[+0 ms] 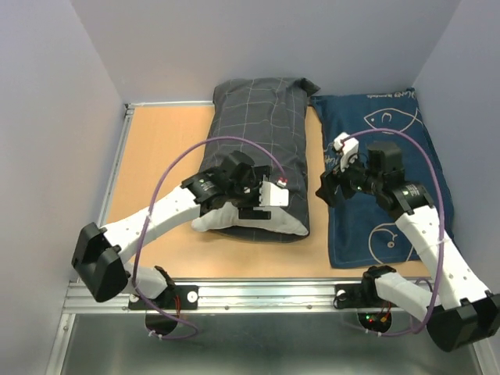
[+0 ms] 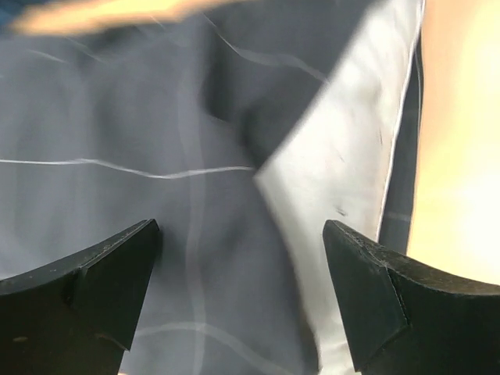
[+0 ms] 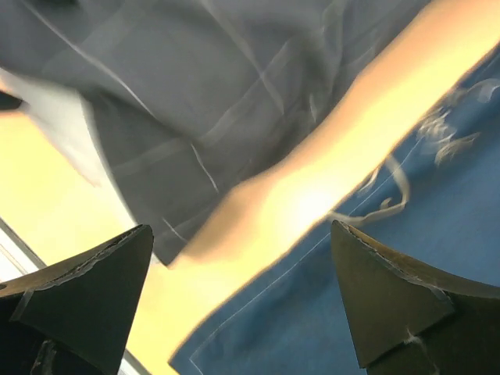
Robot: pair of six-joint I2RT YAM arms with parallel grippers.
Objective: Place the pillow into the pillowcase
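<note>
Lying mid-frame on the surface (image 1: 164,148), the pillow (image 1: 234,224) sits mostly inside the pillowcase (image 1: 258,117), white end poking out below. The left tool (image 2: 242,234) and right tool (image 3: 241,226) are spread wide, holding nothing.

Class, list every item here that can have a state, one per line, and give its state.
pillow, mostly inside the pillowcase, white near end sticking out.
pillowcase, filled, its near end open.
navy fish cloth, spread flat.
left pincer, open, holding nothing.
right pincer, open, holding nothing.
</note>
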